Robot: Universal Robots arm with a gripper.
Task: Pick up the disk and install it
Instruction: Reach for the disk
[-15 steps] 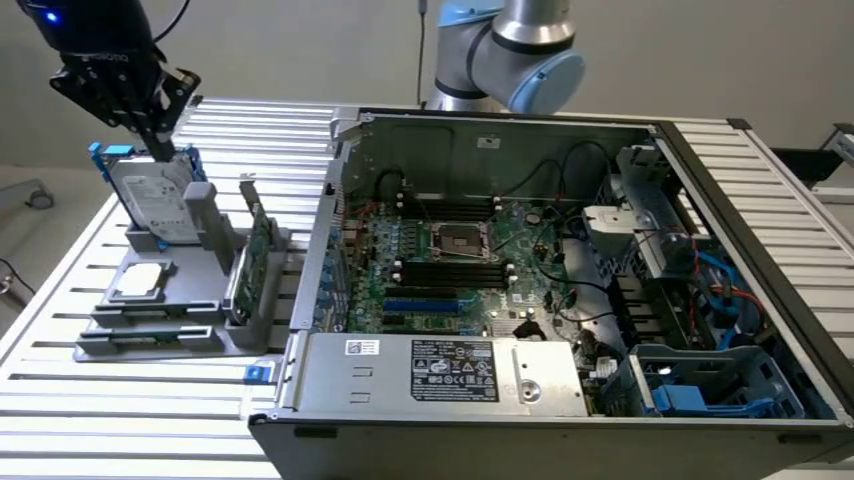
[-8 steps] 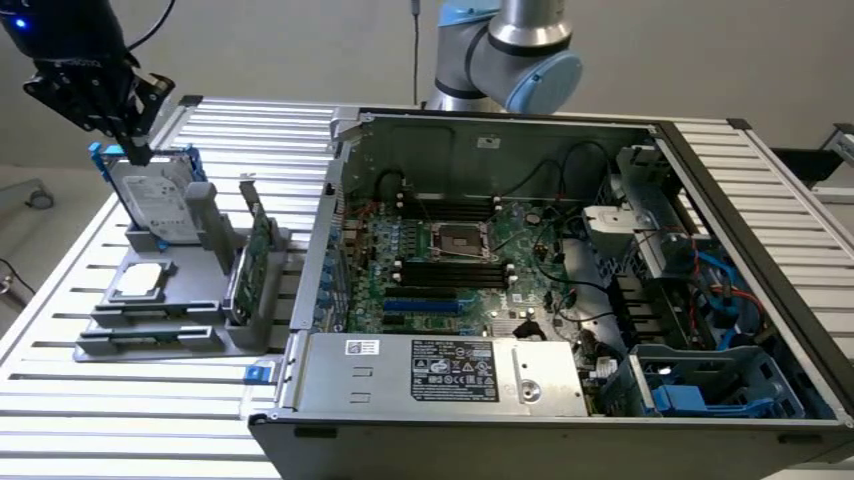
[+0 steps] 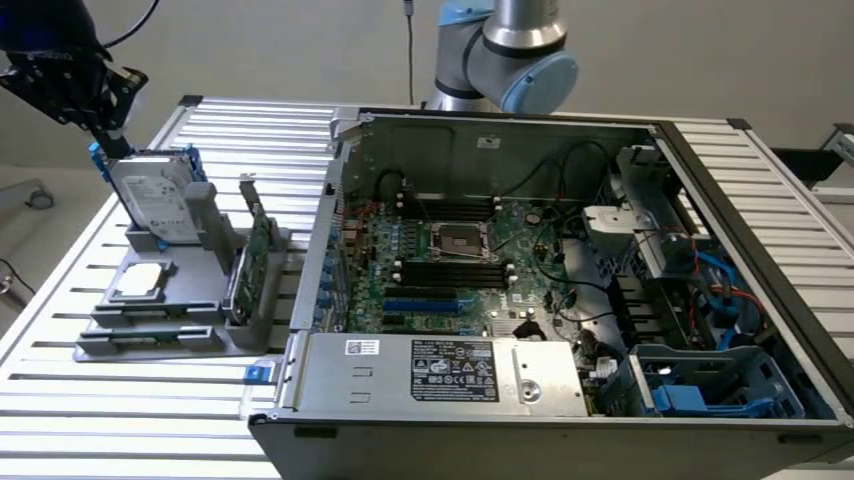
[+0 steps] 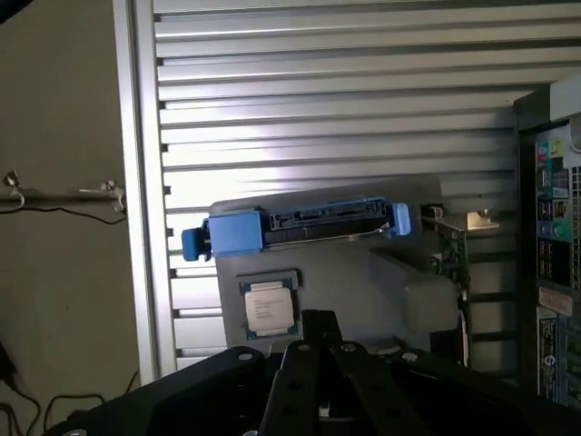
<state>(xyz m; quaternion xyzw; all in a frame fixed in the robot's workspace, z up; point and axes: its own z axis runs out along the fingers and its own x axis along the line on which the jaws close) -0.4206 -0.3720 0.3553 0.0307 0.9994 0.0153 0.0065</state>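
Currently | black gripper (image 3: 118,138): fingers pinched together, holding nothing, just above the disk | silver-grey rectangular metal disk (image 3: 151,195) in blue plastic frame: upright in grey slotted holder (image 3: 187,285)

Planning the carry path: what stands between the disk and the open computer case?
In the exterior view, a green circuit card stands upright in the grey holder, between the disk and the computer case.
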